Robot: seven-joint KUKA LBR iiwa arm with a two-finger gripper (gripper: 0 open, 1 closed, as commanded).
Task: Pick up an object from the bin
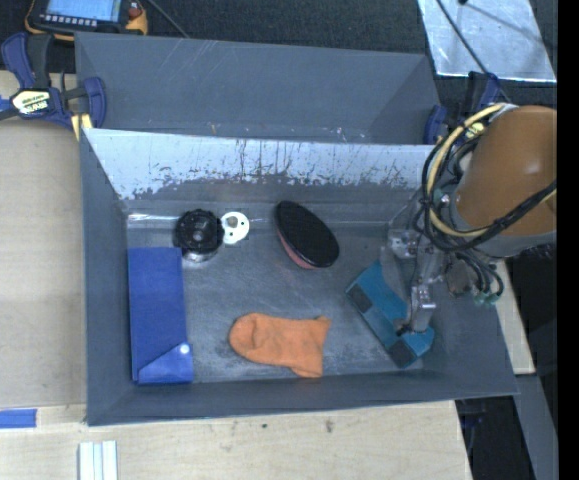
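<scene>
The gripper [421,313] is seen low in the right side of the grey bin [269,158]. It is right above a flat teal-blue thing with a black end [377,298]. This thing lies slanted on the bin floor, near the right wall and close to the front. Whether the jaws are open or closed cannot be told, because the wrist and its cables are in the way.

The step in hand is most likely the grab of this teal-blue thing, since nothing else is close to the gripper. To do it well, the jaws should be lined up across the narrow side of the thing, not along its long side. The gripper should be brought straight down and kept off the sloped right wall. The squeeze is best made near the middle, so the thing does not tip when it is lifted. The lift should be made straight up.

The other things are well apart and should not be bumped. An orange cloth [279,343] lies to the left, at the front. A black oval brush [306,234] lies further back. A blue box [157,313], a black round knob [197,231] and a small white ring [234,227] are found on the far left.
</scene>
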